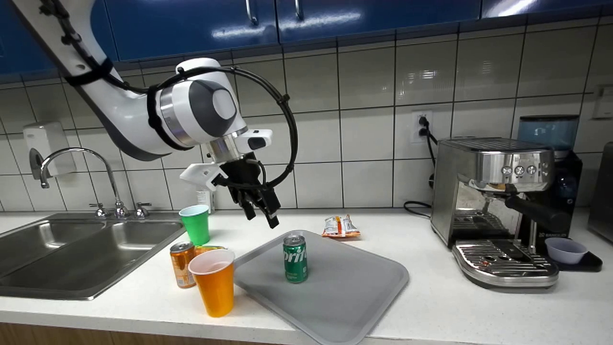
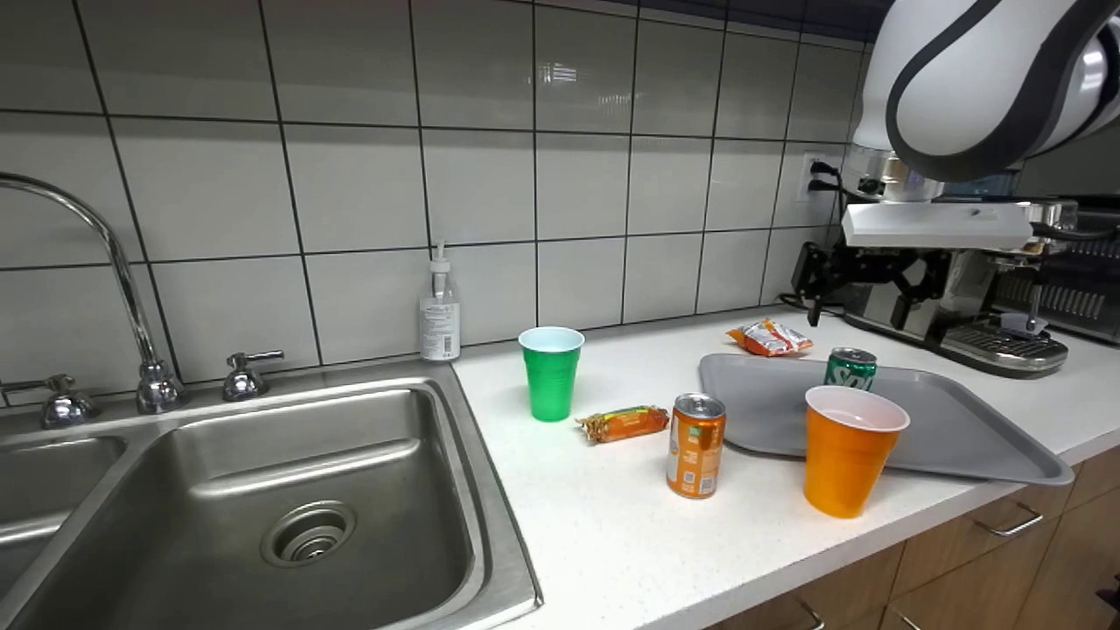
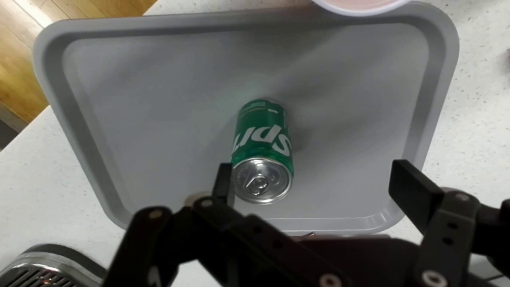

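In both exterior views my gripper [image 1: 262,218] [image 2: 857,317] hangs in the air above the counter, tilted, with nothing held. The wrist view shows its jaws spread wide, and the gripper [image 3: 312,177] is open. Nearest to it is a green Sprite can [image 1: 295,258] [image 2: 850,367] [image 3: 262,139], upright on a grey tray [image 1: 349,292] [image 2: 954,429] [image 3: 159,99]. From the wrist, the can's lid appears beside the left finger [image 3: 222,181], while in an exterior view the fingertips stay apart from it. An orange cup [image 1: 218,287] [image 2: 844,464] stands at the tray's edge.
An orange can [image 1: 183,266] [image 2: 696,451], a wrapped snack [image 2: 626,424] and a green cup [image 1: 196,227] [image 2: 552,376] stand or lie between tray and sink [image 2: 490,490]. Behind the tray lies a snack bag [image 1: 340,227]. An espresso machine [image 1: 493,158] stands farther along the counter.
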